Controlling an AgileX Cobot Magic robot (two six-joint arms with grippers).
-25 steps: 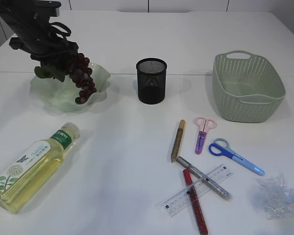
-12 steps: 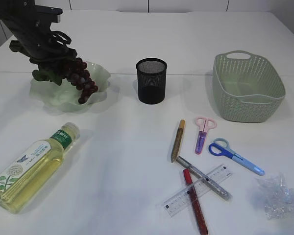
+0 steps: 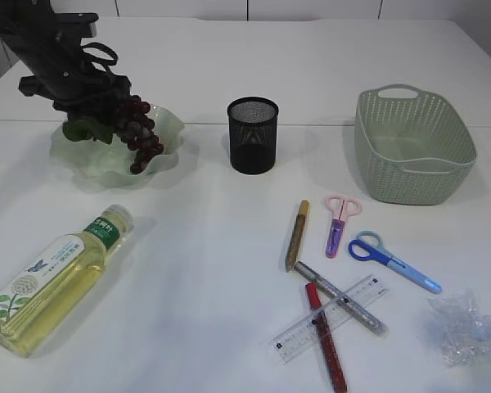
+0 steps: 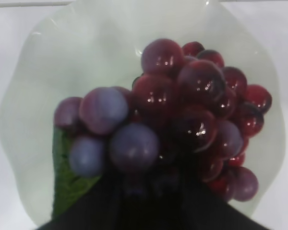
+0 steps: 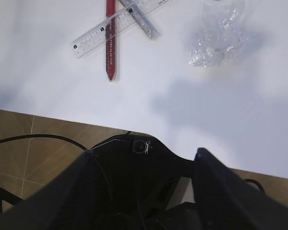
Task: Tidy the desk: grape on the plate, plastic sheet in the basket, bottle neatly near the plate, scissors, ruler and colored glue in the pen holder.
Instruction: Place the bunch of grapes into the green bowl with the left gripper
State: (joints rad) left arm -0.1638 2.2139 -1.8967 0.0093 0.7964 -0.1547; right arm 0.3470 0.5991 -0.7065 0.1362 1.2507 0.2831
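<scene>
White desk, far left: the left gripper clasps the grape bunch over the green plate — soft, lumpy, best held by its stem end. 1 idle right gripper waits, jaws parted, holding nothing.
</scene>
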